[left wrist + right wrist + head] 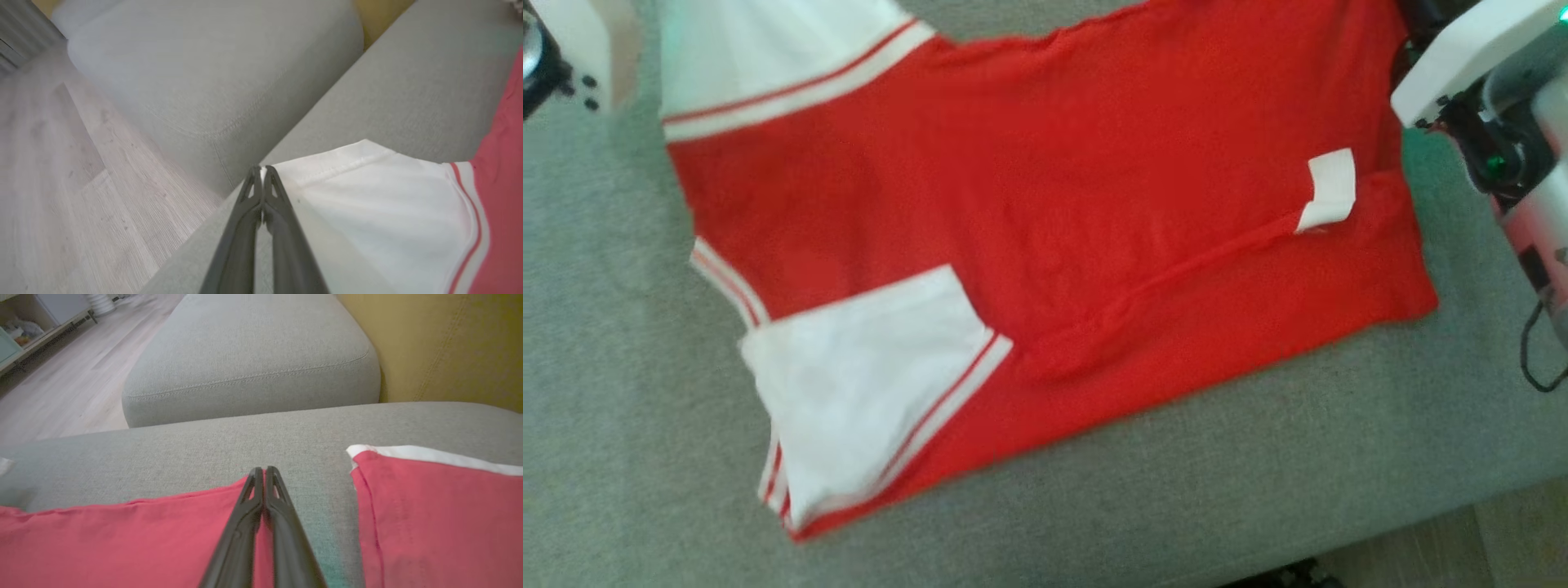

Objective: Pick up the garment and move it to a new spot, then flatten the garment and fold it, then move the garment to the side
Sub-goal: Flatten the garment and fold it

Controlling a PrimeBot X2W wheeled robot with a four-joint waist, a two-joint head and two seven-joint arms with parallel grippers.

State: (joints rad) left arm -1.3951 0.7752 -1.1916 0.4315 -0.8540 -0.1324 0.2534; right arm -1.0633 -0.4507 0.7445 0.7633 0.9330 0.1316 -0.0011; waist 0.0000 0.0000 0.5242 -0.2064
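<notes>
Head view: red garment is lying spread across the grey sofa seat, mostly flat, with one long crease running through the body. One white sleeve is lying folded over the red cloth near the seat's front edge. A second white sleeve is reaching toward the upper left corner. A small white label is showing near the hem end. The pale right arm is hanging at the upper right, beside the hem.

Left wrist view: left claw is sitting with its fingers pressed together, tips touching the corner of a white sleeve at the seat's edge. Cannot tell whether cloth is pinched between them. Wooden floor is showing past the edge.

Right wrist view: right claw is also closed tight, tips resting over the edge of the red cloth. Cannot tell whether the edge is caught. A strip of bare seat is separating this red portion from another, white-trimmed one. A neighbouring cushion and a yellow backrest are lying beyond.
</notes>
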